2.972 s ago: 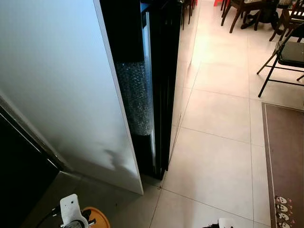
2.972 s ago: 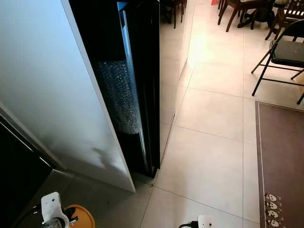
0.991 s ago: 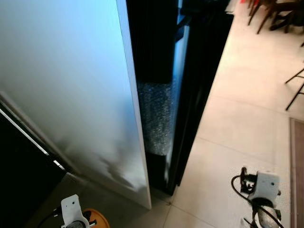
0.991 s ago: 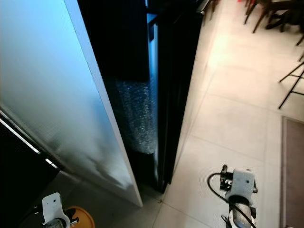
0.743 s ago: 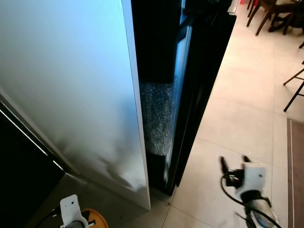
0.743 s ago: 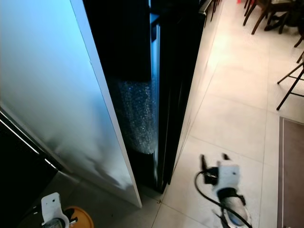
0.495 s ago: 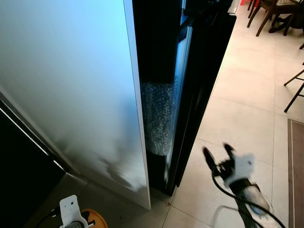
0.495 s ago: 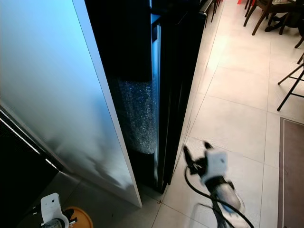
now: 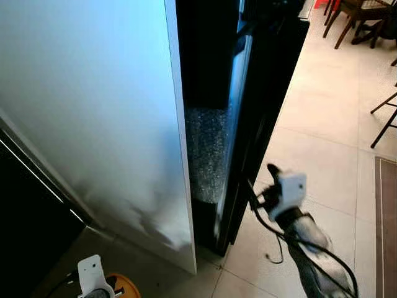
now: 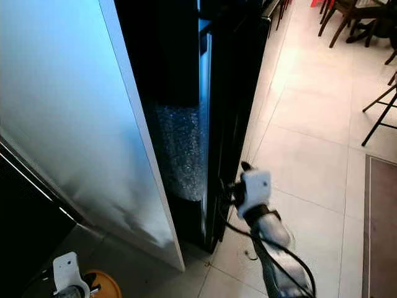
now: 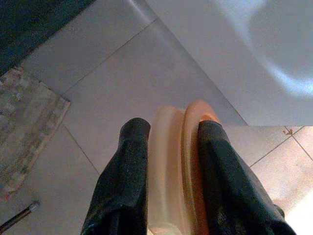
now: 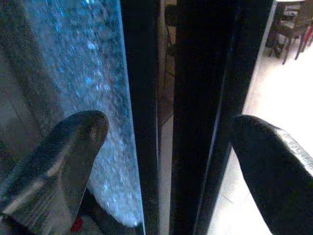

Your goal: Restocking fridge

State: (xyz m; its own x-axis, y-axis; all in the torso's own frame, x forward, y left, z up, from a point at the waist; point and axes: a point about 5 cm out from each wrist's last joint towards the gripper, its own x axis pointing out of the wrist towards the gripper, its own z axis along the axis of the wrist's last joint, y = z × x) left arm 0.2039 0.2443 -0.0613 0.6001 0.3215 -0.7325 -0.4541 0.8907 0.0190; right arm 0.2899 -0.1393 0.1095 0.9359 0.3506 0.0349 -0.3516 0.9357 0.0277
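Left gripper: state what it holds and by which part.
The left gripper is shut on an orange plastic item, fingers pinching its rim from both sides. What the item is cannot be told.

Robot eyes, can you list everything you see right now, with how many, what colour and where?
fridge: one, black, straight ahead, seen edge-on
white panel: one, white, on the fridge's left side
bubble wrap: one sheet, clear, in the gap between panel and fridge
floor tiles: many, cream, to the right
rug: one, brown, far right edge
chairs: several, dark, far top right
orange thing: one, orange, held low on the left
left pincer: one, black fingers, shut on the orange thing
right pincer: one, black fingers, open either side of the fridge's edge
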